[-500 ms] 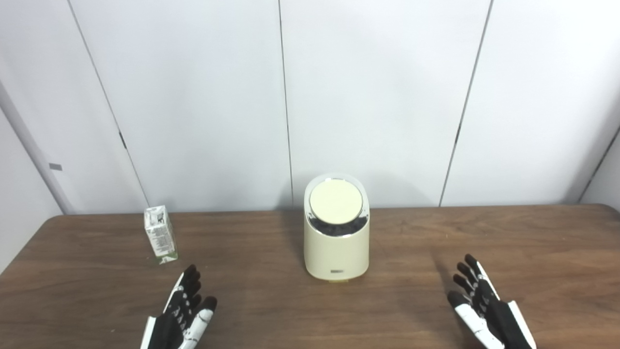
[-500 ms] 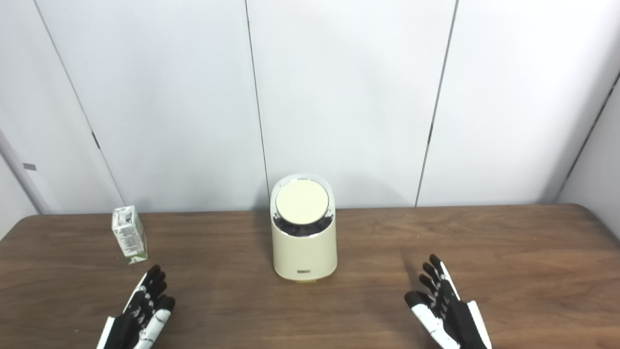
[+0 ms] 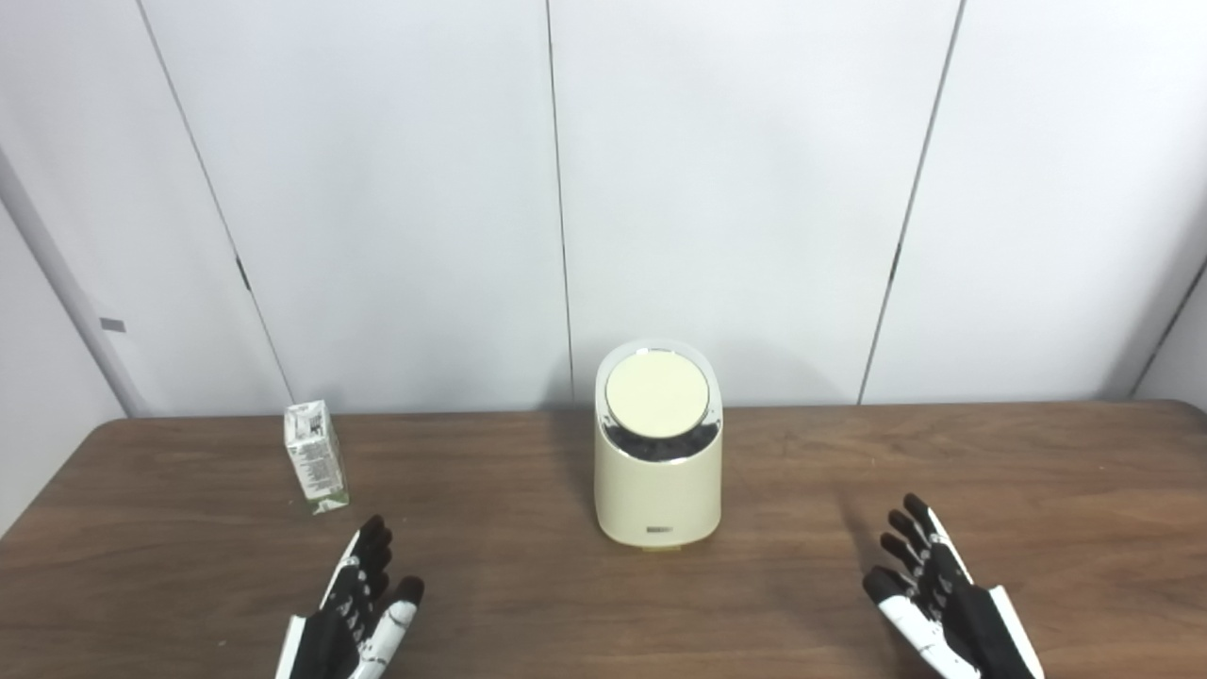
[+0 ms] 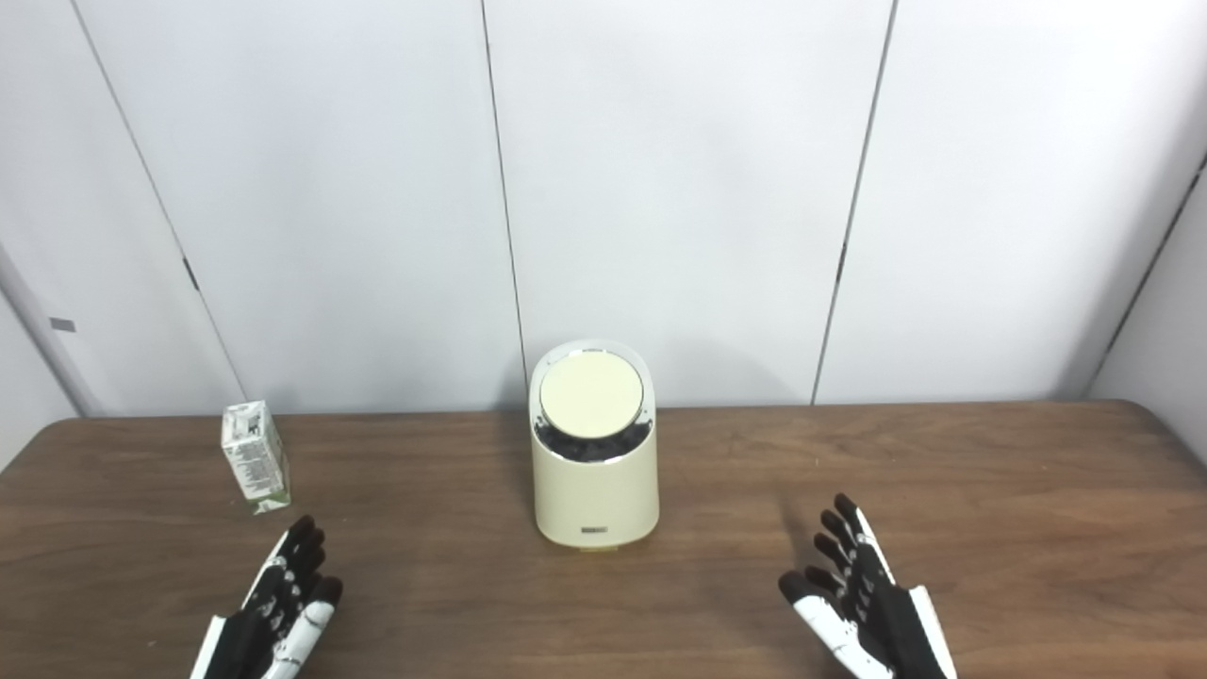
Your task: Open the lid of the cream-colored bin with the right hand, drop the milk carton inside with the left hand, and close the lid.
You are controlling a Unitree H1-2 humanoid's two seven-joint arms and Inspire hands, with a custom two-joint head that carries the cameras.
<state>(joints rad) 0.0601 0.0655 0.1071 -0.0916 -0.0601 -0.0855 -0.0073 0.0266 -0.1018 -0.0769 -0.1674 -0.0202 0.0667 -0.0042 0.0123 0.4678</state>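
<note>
Bin (image 3: 657,471): one, cream-colored, upright near the middle of the brown wooden surface (image 3: 1037,462), toward its far edge. Its one round lid (image 3: 657,392) sits shut on the slanted top, ringed by a shiny chrome rim, and tilts toward the cameras. A small dark label marks the front of the bin near its base.

One carton (image 3: 313,456) stands upright to the left of the bin, well apart from it, white with green print. It touches neither hand.

Two hands are in view, both black and white, both low near the bottom edge. The left hand (image 3: 356,613) lies just in front of the carton, near it but not touching, fingers (image 3: 373,542) stretched out, apart and holding nothing. The right hand (image 3: 934,589) lies well to the right of the bin, palm turned partly inward, its fingers (image 3: 917,523) likewise spread and released, gripping nothing.

Behind the surface stands a wall of white panels (image 3: 377,189) split by thin dark seams.

The two views differ only a little. In the right eye view the bin (image 4: 594,476) and carton (image 4: 255,457) sit further left in the picture, and more of the surface's right end shows, along with a wider strip of the angled side wall (image 4: 1165,321) at the right. The left eye view shows more of the side wall at the left.
</note>
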